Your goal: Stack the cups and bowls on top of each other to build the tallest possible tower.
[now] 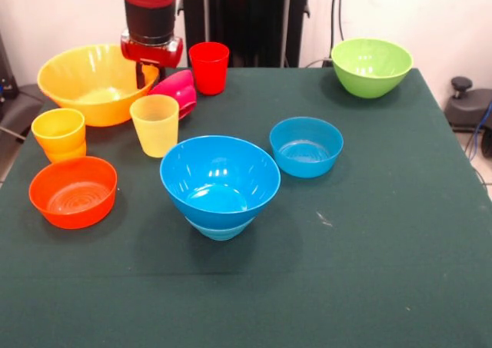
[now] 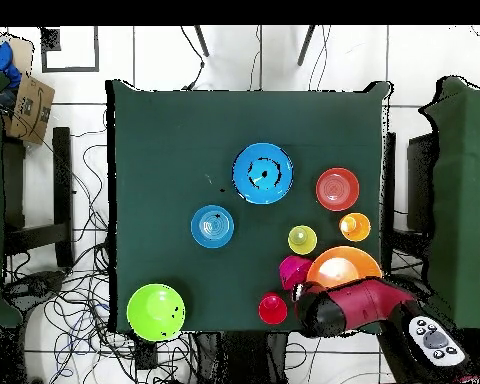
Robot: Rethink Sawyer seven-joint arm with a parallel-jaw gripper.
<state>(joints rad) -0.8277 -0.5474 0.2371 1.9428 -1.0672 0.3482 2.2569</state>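
Note:
My gripper hangs at the right rim of the large yellow-orange bowl, which stands on the table at the back left. The arm covers the gripper from above. A tilted magenta bowl lies just right of the gripper, with the red cup behind it. The yellow cup and the orange-yellow cup stand in front. The large blue bowl sits on a small light-blue bowl at the middle. A shallow orange bowl is front left.
A small blue bowl stands right of the blue stack. The lime green bowl is at the back right corner. The green tablecloth covers the table. Cables and chairs surround the table in the overhead view.

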